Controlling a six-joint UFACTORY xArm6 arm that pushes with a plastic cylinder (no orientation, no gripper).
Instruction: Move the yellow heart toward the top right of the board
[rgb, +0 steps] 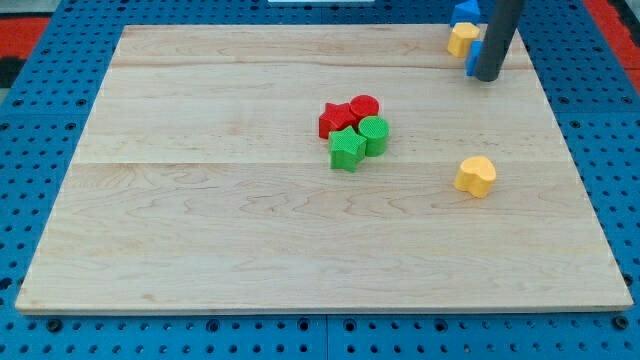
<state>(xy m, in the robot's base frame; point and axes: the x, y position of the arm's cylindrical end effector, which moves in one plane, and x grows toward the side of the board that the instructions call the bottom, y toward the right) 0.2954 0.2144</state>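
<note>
The yellow heart lies on the wooden board at the view's right, a little below mid-height, apart from all other blocks. My tip rests on the board near the view's top right, well above the heart. It stands right next to a blue block partly hidden behind the rod, with a yellow block and another blue block just to its upper left.
A tight cluster sits near the board's centre: a red star, a red cylinder, a green star and a green cylinder. A blue perforated surface surrounds the board.
</note>
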